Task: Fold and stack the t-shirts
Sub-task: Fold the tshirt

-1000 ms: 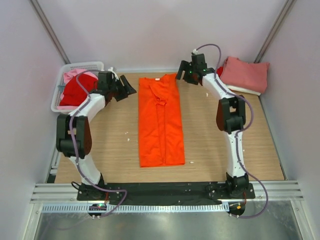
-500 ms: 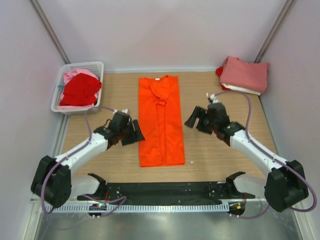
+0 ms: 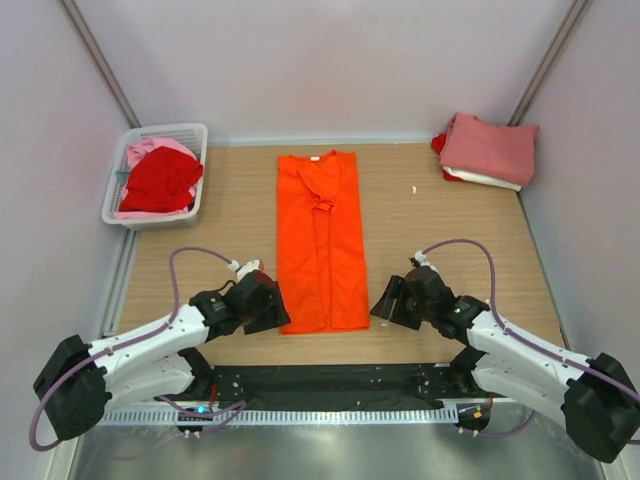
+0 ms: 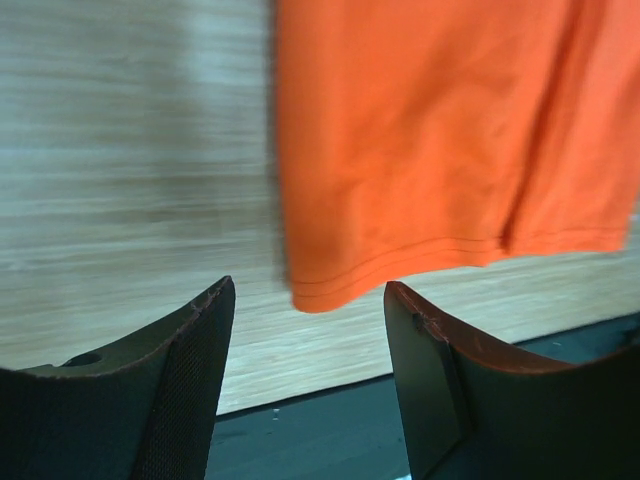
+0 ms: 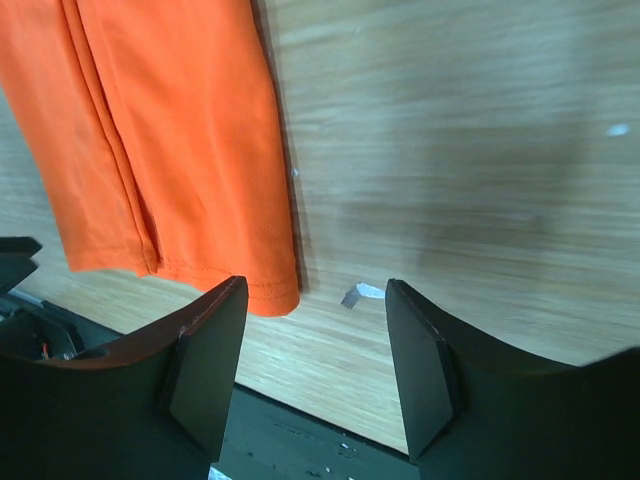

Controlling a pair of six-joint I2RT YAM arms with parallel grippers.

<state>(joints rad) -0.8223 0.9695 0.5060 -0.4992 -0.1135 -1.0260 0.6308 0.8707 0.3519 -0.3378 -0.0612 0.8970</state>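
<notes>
Hem corners of the orange t-shirt (image 3: pixel 322 240) were flanked.
Left gripper (image 3: pixel 273 305) was held at 7 o'clock, right gripper (image 3: pixel 385 302) at 5 o'clock, both spread apart.

White mesh basket (image 3: pixel 170 130) at far-left corner of wooden table (image 3: pixel 450 230). Small white scrap (image 5: pixel 360 294) on bare wood, near right. Grey metal sheet (image 3: pixel 320 450) along near edge.

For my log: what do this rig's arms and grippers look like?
The left arm and right arm have white shells with black joints, and a purplish cable loops off each wrist. The left gripper and right gripper are black, with wedge-shaped fingers edged in a reddish tint.
</notes>
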